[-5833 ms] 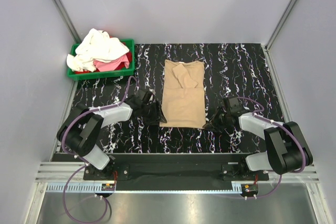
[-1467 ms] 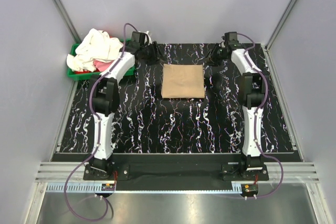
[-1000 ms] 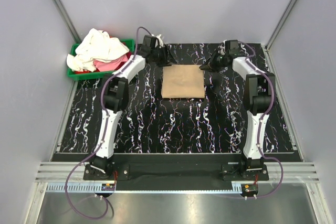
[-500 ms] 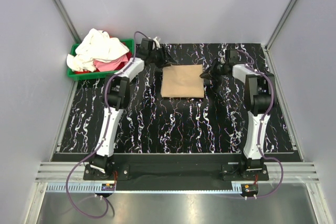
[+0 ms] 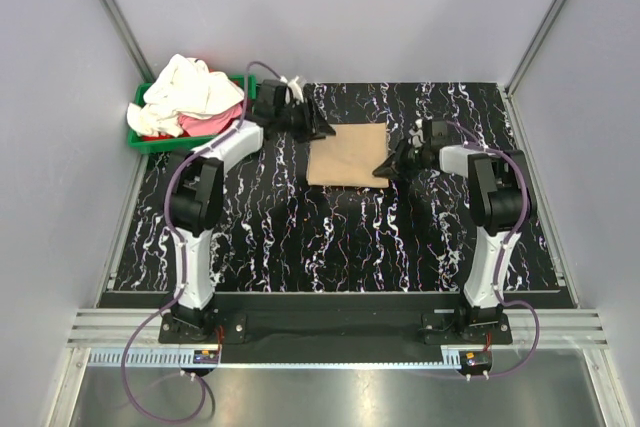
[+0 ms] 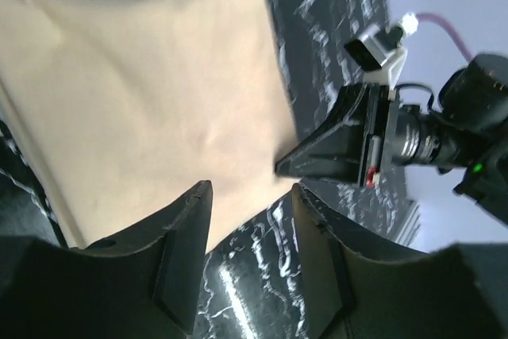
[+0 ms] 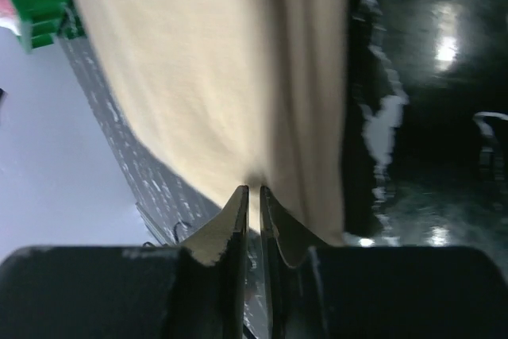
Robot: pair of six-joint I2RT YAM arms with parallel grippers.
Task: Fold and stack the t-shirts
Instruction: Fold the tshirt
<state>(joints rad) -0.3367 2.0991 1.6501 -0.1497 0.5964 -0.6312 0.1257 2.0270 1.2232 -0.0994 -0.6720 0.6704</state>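
A tan t-shirt (image 5: 345,155) lies folded into a flat square on the black marbled table, towards the back. My left gripper (image 5: 318,130) is open and empty, raised over the shirt's far left part; in the left wrist view (image 6: 250,190) its fingers frame the shirt's edge (image 6: 159,101). My right gripper (image 5: 388,169) is at the shirt's near right corner. In the right wrist view (image 7: 254,190) its jaws are closed to a thin slit on the shirt's edge (image 7: 198,77). The right gripper also shows in the left wrist view (image 6: 317,156).
A green bin (image 5: 190,142) stands at the back left corner, holding a heap of white t-shirts (image 5: 190,87) and a pink one (image 5: 212,124). Grey walls and metal posts enclose the table on three sides.
The long tan shirt was folded in half into a square. Both grippers came in from its far corners; the right one slid down the right edge to the near corner and shut.
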